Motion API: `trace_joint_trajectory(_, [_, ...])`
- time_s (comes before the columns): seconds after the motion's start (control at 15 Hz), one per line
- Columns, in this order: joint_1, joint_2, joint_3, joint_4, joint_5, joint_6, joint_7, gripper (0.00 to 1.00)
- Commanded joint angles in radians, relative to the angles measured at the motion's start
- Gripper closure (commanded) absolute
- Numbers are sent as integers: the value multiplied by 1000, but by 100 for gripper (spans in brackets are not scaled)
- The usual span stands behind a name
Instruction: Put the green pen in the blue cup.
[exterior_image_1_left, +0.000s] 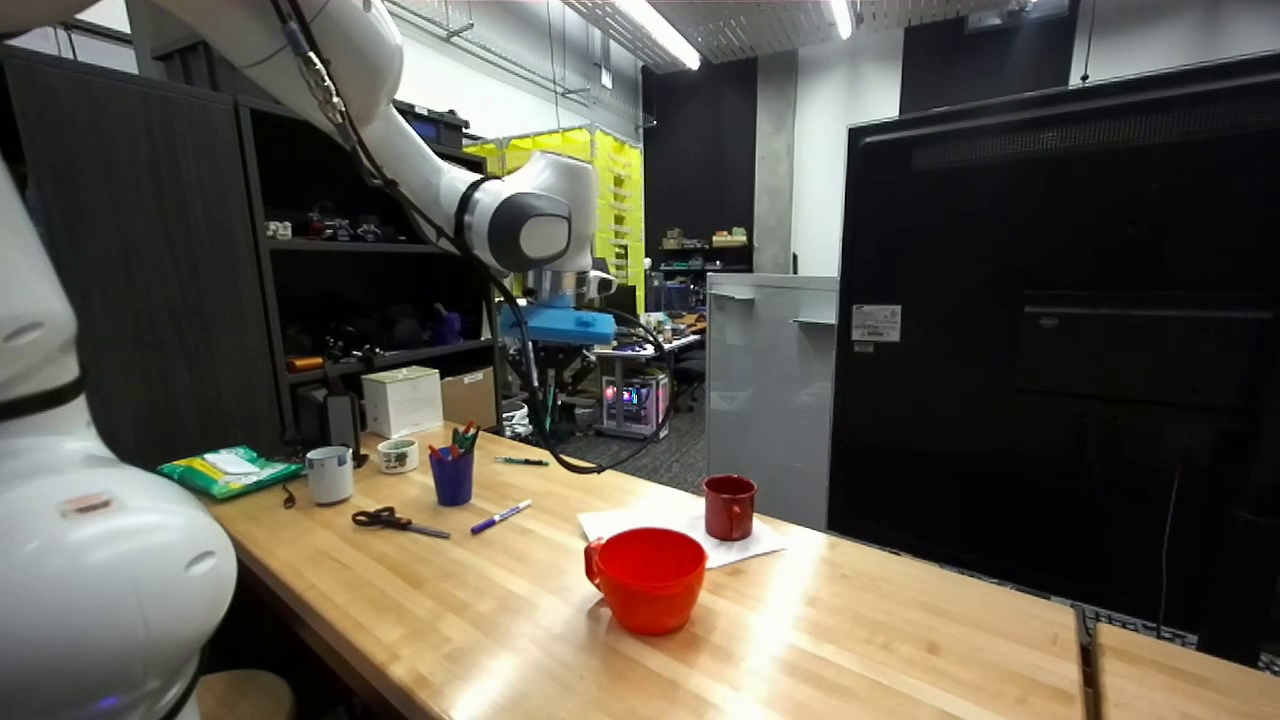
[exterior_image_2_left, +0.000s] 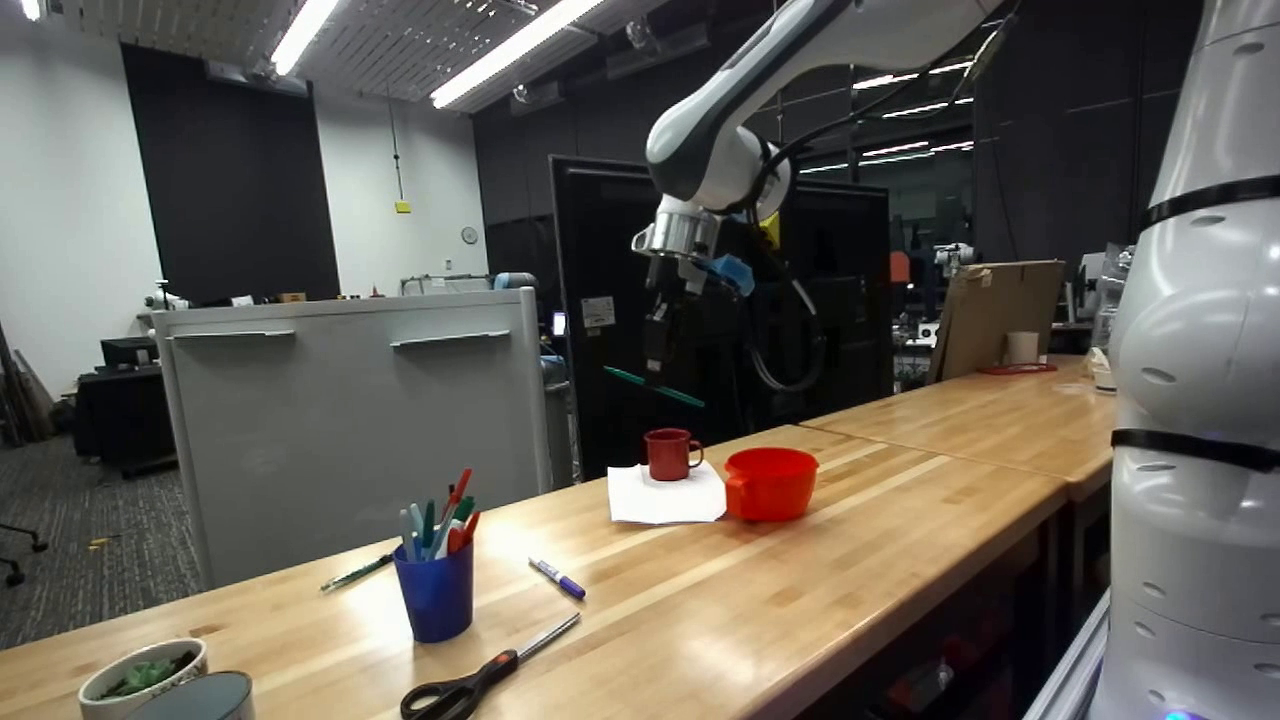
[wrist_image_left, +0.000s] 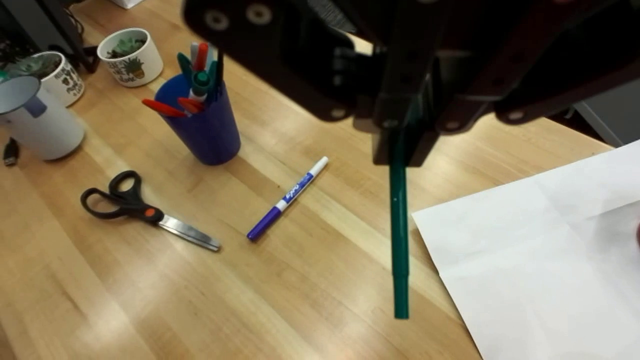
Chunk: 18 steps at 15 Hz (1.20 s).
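The green pen is held between the fingers of my gripper, which is shut on it. In an exterior view the pen hangs in the air, slightly tilted from level, with the gripper on its middle part. The blue cup stands upright on the table, left of the gripper in the wrist view, and holds several pens and markers. It also shows in both exterior views. The gripper is high above the table and apart from the cup.
A purple-and-white marker and black scissors lie near the cup. A dark pen lies behind it. A dark red cup stands on white paper, beside a red bowl. A plant pot and white mug stand nearby.
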Motion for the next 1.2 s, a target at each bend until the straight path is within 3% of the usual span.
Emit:
trace_joint_trajectory(0.0, [6, 0, -8, 1, -2, -1, -2, 91])
trace_joint_trajectory(0.2, [7, 0, -7, 0, -2, -1, -4, 91])
trace_joint_trajectory(0.27, [7, 0, -7, -1, -2, -1, -5, 98])
trace_joint_trajectory(0.8, [90, -1, 67, 33, -5, -11, -3, 98])
trace_joint_trajectory(0.87, [74, 3, 49, 18, -2, -2, -5, 91])
trace_joint_trajectory(1.13, [92, 3, 66, 27, -3, -4, -3, 91])
